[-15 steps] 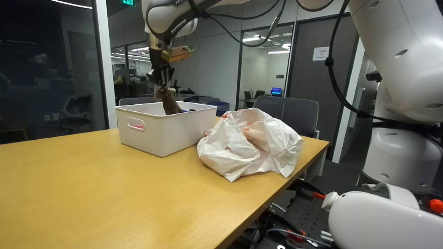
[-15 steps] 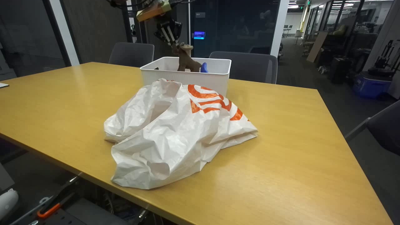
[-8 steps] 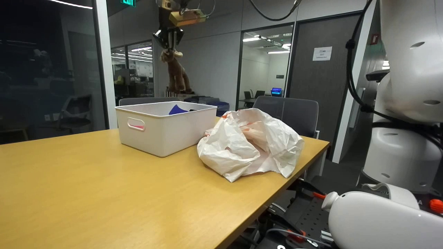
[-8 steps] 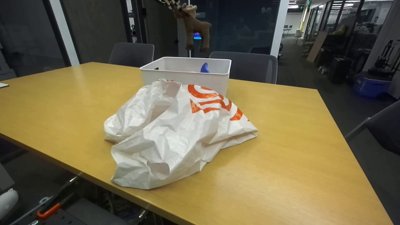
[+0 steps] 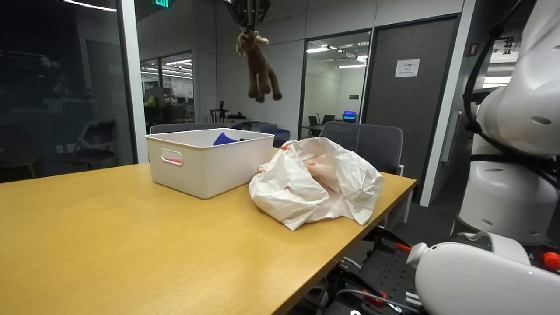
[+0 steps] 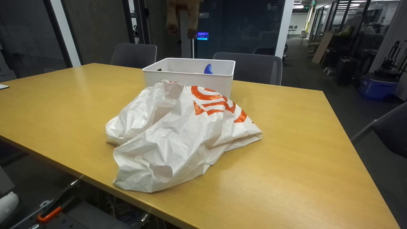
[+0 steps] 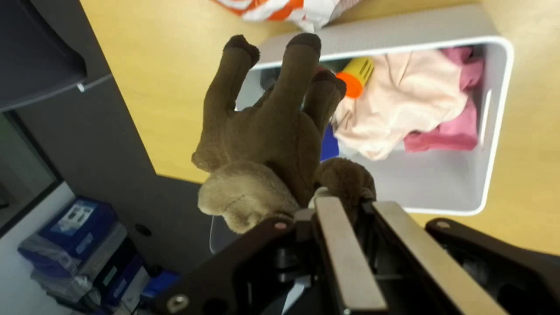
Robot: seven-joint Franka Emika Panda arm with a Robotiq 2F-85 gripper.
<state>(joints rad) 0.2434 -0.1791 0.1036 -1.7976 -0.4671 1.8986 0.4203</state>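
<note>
A brown plush deer [image 5: 258,65] with pale antlers or ears hangs by its head from my gripper [image 5: 250,27], high above the table. The jaws are closed on its head. In an exterior view only the legs and belly of the plush deer [image 6: 183,9] show at the top edge, and the gripper is out of frame there. In the wrist view the plush deer [image 7: 267,131] stretches up and left from the gripper [image 7: 356,203], legs free. Beneath it stands a white bin [image 7: 494,131] holding pale cloth [image 7: 402,96], pink cloth [image 7: 450,135] and a yellow container with an orange cap [image 7: 361,68].
A blue object [image 5: 224,139] pokes up inside the bin. A crumpled white plastic bag [image 6: 178,140] with orange print lies beside the bin on the yellow wooden table [image 5: 131,245]. Dark chairs [image 6: 251,68] stand along the table's edge.
The plush deer has risen out of the bin in my gripper, then moved higher and rightward in an exterior view. The blue object it partly covered now shows. Bin and bag stayed put.
</note>
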